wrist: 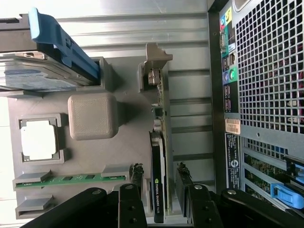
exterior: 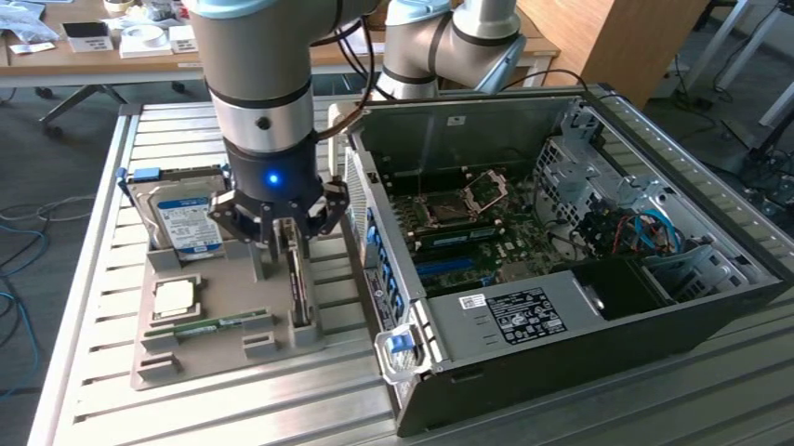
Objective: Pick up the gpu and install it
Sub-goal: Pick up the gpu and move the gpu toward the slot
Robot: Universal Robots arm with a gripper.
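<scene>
**rig_watcher:** Where is the gpu (wrist: 158, 175) at this point? Has it been grabbed?

**benchbot_fan:** Not grabbed, as far as can be seen. The card is stood on edge in a slot of the grey holder tray (exterior: 223, 358), just beside the open PC case (exterior: 694, 307) on the exterior view's left. The gripper (exterior: 288, 243) is lowered over it with the jaws spread. One of the fingertips (wrist: 137, 172) is placed on each side of the card, with a gap left on both sides. They are set toward the end away from the silver bracket (wrist: 156, 57).

**rig_watcher:** What could be messed up from here?

**benchbot_fan:** Probably the grip. With the card held so far from the middle, it could get tilted and jammed in the slot. If the pads are closed on board components instead of the flat black face, something could be chipped. The hard drive (exterior: 186, 223) and the memory stick (exterior: 211, 325) are parked close by too, so either could be bumped.

**rig_watcher:** And the arm?

**benchbot_fan:** The wrist is pointed straight down over the tray and the blue ring is lit.
</scene>
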